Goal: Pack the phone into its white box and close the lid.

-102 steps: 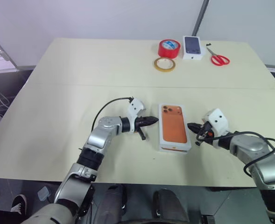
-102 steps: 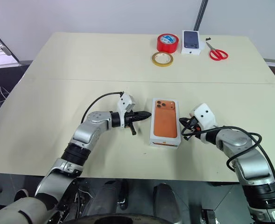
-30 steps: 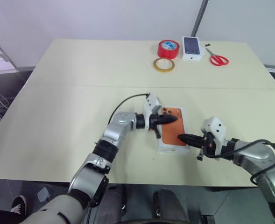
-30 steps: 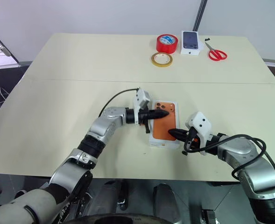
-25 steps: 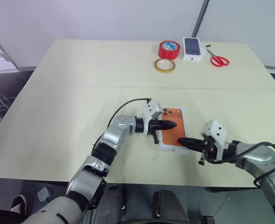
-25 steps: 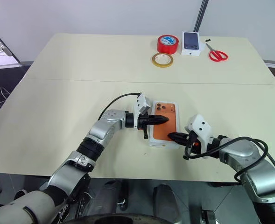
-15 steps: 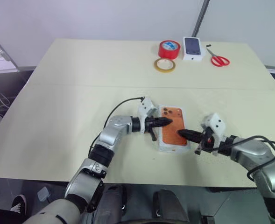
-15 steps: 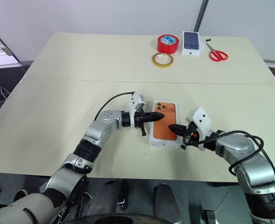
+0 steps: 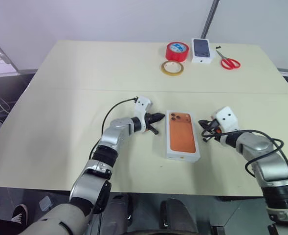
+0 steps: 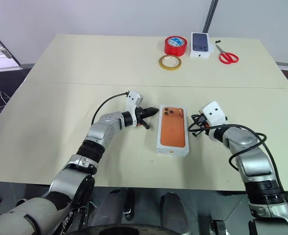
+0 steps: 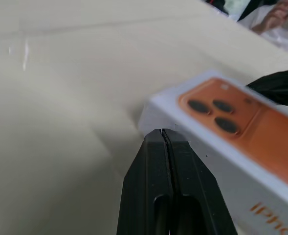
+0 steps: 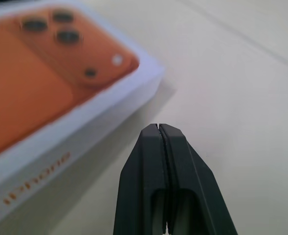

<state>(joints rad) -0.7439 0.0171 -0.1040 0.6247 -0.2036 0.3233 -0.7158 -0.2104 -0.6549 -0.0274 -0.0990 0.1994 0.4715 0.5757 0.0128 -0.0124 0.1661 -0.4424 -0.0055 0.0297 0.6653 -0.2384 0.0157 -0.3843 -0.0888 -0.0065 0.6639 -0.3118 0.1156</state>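
The lid [image 9: 182, 134] sits closed over the box on the table [image 9: 60, 117], orange phone print up — the phone and the tray under it are hidden. The left gripper [image 9: 159, 117] and right gripper [image 9: 201, 122] flank it, just apart from its sides, both pinched together and empty. Tape rolls [image 9: 176, 51], a small box [image 9: 201, 50] and scissors [image 9: 228, 60] lie at the far edge.

Pale beige desk [image 9: 75, 98] with a seam across its middle, closed white box under the lid [image 9: 182, 133] near the front edge, red tape roll [image 9: 177, 51], yellowish tape ring [image 9: 172, 68], small white box [image 9: 201, 50] and red scissors [image 9: 229, 60] along the far edge
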